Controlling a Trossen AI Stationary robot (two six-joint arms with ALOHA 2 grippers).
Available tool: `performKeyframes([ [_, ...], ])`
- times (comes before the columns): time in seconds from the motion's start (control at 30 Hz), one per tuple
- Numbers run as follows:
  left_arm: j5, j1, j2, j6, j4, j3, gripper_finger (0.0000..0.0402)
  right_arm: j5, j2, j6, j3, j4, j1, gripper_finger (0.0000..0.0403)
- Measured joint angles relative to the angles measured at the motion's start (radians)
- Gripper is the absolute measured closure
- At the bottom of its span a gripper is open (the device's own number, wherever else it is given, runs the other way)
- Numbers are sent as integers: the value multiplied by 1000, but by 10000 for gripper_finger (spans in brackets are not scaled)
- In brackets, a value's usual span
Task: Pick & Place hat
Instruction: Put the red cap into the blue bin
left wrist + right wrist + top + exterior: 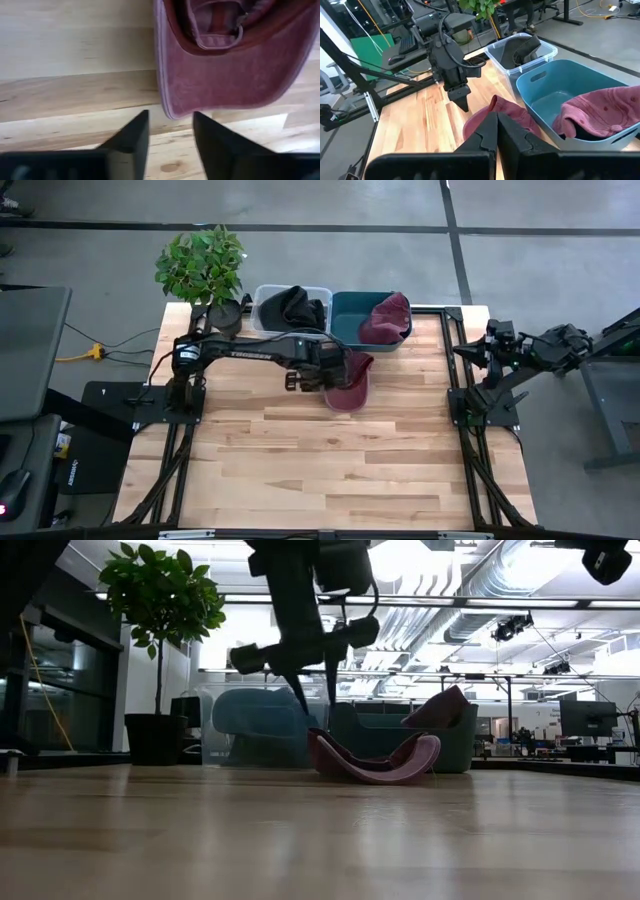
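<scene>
Left wrist view: left gripper (170,130) fingers spread, above maroon cloth cap's (225,60) brim edge; drop straight, pinch brim. Right gripper (496,131) parked 3 o'clock, fingers pressed together.

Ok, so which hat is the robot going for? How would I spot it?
Find the teal bin at the table's far edge, beside a clear bin holding dark cloth. Just in front of it, a maroon cap lies upside down on the bare wood, the left pincer open at its brim. The other maroon hat hangs on the bin instead.
</scene>
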Motion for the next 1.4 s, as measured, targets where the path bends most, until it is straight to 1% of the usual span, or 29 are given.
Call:
performKeyframes([
  [0.17, -41, 15, 0, -35, 6, 0, 167, 0, 0, -2, 0, 0, 0, 403],
  [0.23, -48, 27, 0, -59, 30, 0, 133, 1, 0, -5, 0, 0, 0, 403],
  [0.3, -56, 47, 0, -98, 58, 0, 107, 2, 0, -9, 0, 1, 0, 403],
  [0.4, -65, 74, 0, -139, 94, 0, 83, 1, 0, -9, 0, 1, 0, 403],
  [0.57, -73, 116, 25, -185, 132, 1, 76, 1, 0, -9, 0, 3, 0, 403],
  [0.73, -40, 149, 55, -178, 131, 3, 76, 2, 0, -9, 0, 3, 0, 403],
  [0.83, -29, 150, 57, -183, 134, 3, 76, 3, 0, -9, 0, 3, 0, 403],
  [1.03, -48, 150, 74, -190, 122, 2, 76, 4, 0, -9, -1, 3, 0, 403],
  [1.13, -42, 150, 86, -191, 91, -2, 76, 6, 0, -9, -1, 3, 0, 403],
  [1.23, -39, 147, 84, -192, 108, 2, 76, 9, 0, -12, -1, 2, 0, 403],
  [1.33, -35, 140, 114, -209, 139, 1, 76, 10, 0, -16, -1, 2, 0, 403],
  [1.4, -16, 139, 119, -209, 122, -3, 76, 10, 0, -17, -1, 2, 0, 403],
])
